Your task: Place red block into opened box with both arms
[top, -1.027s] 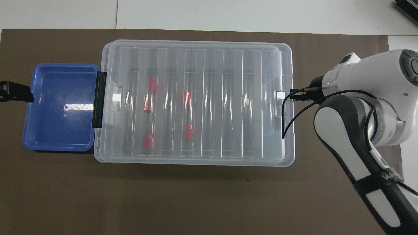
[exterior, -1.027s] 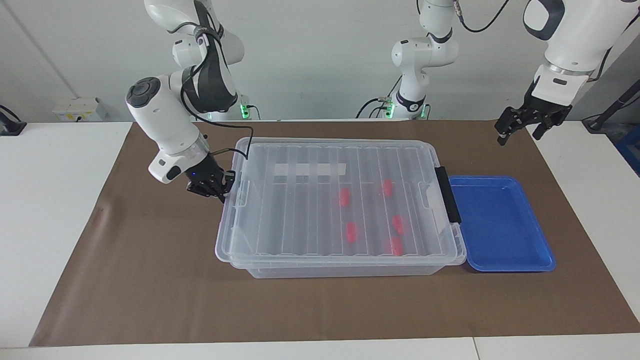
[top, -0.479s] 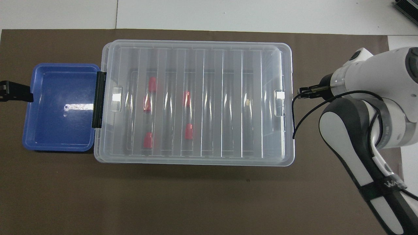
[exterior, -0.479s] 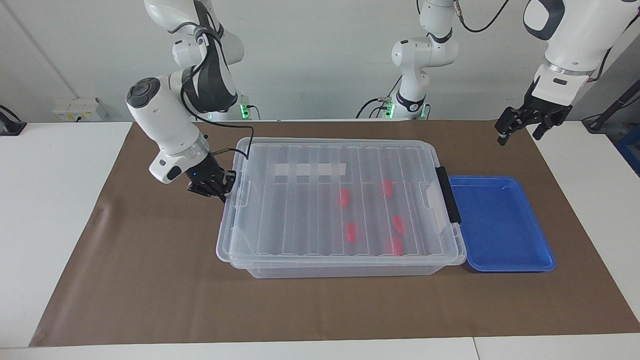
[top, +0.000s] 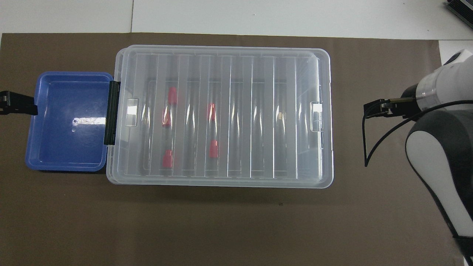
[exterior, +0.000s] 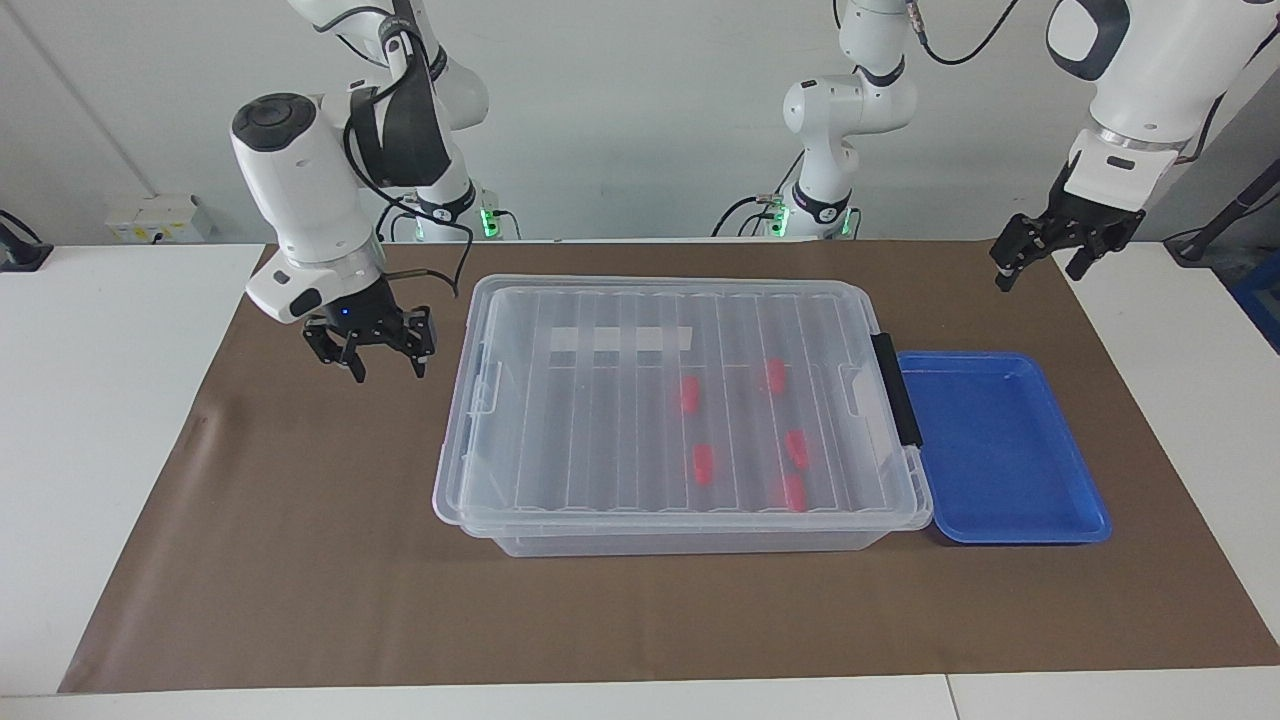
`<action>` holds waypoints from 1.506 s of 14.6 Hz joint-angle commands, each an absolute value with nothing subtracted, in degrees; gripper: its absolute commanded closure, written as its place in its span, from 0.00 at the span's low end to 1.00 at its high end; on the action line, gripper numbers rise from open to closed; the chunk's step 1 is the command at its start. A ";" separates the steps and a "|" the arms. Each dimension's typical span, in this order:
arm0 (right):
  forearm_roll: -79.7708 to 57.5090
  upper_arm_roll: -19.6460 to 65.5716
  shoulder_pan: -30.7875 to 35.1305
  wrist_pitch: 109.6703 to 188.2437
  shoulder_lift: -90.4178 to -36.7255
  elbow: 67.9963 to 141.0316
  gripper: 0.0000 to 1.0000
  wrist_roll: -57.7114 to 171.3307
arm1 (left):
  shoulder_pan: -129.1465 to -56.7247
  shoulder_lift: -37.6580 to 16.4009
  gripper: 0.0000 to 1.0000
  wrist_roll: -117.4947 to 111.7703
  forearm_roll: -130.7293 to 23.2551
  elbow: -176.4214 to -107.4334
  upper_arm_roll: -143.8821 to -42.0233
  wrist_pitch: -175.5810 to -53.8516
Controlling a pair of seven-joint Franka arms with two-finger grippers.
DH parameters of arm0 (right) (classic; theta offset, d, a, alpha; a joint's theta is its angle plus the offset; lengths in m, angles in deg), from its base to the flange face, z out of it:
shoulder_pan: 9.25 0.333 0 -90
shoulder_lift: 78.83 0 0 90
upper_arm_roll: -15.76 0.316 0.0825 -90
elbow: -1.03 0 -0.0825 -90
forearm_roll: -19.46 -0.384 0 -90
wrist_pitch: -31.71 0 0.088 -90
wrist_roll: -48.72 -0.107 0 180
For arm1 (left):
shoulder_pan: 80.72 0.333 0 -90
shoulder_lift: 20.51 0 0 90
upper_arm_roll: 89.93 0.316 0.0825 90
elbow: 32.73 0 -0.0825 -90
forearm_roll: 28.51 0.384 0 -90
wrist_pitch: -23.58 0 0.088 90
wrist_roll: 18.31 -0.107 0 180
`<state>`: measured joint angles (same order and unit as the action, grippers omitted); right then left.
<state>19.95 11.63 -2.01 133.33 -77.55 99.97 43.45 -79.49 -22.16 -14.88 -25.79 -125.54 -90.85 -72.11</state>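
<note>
The clear box (exterior: 690, 541) (top: 330, 155) sits mid-mat with its ribbed lid (exterior: 590, 430) down on it. Several red blocks lie inside under the lid, among them one (exterior: 688, 394) (top: 211, 111) near the middle and one (exterior: 793, 492) (top: 172, 95) toward the black handle (exterior: 895, 390). My right gripper (exterior: 388, 368) hangs open and empty over the mat, just off the box's end, touching nothing. My left gripper (exterior: 1038, 274) waits open and empty in the air over the mat beside the blue tray. In the overhead view only one of its fingers (top: 20, 104) shows.
A shallow blue tray (exterior: 1085, 520) (top: 31, 147) lies against the box's handle end, with nothing in it. A brown mat (exterior: 300, 560) covers the table under everything. The right arm's wrist (top: 443, 85) and a dangling black cable (top: 366, 147) hang over the mat beside the box.
The right gripper has opened, let go of the box's end latch, and drawn up and away toward the right arm's end of the table. The left arm has barely moved.
</note>
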 commanded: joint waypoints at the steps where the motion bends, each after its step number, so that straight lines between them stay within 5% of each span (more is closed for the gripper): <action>1: 20.16 12.07 -5.72 128.14 -79.35 99.99 0.00 42.39 | -78.61 -24.12 0.00 -14.97 -26.05 -128.09 -91.24 -73.63; 9: 20.86 11.81 -8.73 117.95 -81.29 93.95 0.00 46.15 | -78.61 -24.12 0.00 -14.97 -26.14 -128.09 -91.24 -73.63; 22: 20.60 12.16 -8.64 119.34 -80.93 93.57 0.00 47.93 | -78.61 -24.12 0.00 -14.88 -26.14 -128.18 -91.24 -73.72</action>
